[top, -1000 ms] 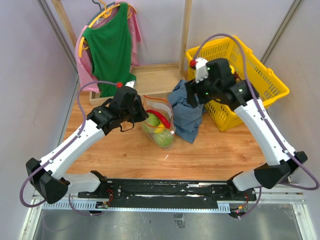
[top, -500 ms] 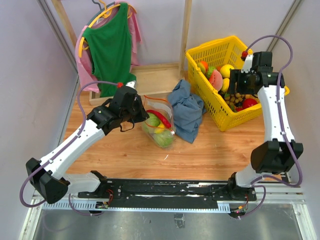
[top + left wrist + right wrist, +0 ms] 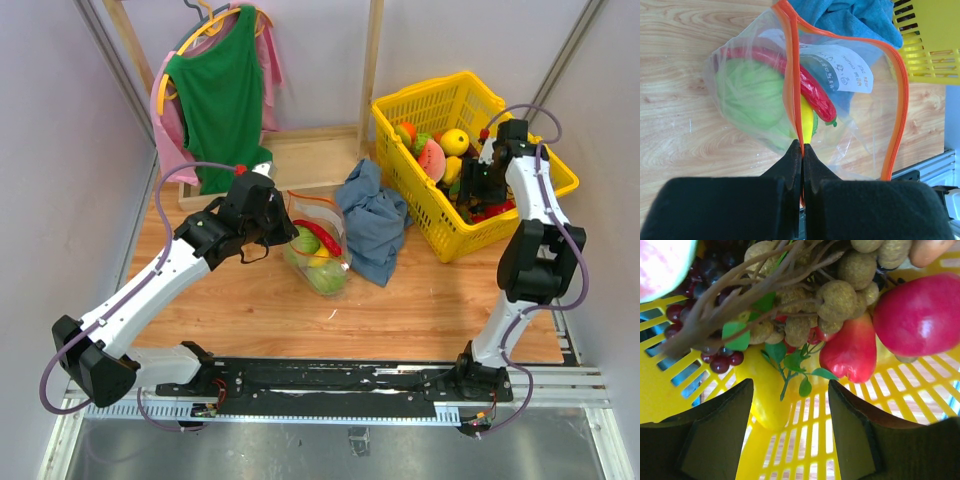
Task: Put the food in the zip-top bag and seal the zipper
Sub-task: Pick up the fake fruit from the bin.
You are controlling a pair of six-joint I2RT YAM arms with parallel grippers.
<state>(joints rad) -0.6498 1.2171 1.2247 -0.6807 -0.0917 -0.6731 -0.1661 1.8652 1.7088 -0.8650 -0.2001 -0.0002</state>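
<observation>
I saw the right gripper spread inside the basket, longan bunch and red fruits packed right ahead. Bag mouth gaped between zipper halves; cloth touched its right side. Free approach over the near table.

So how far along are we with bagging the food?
Partway. Done: a green cabbage, red chili and a yellow piece lie inside the zip-top bag. In hand: the left gripper pinches one side of the zipper, whose mouth gapes open; the right gripper hangs open over toy fruit in the yellow basket. Left: bring over more food, then seal the zipper.
</observation>
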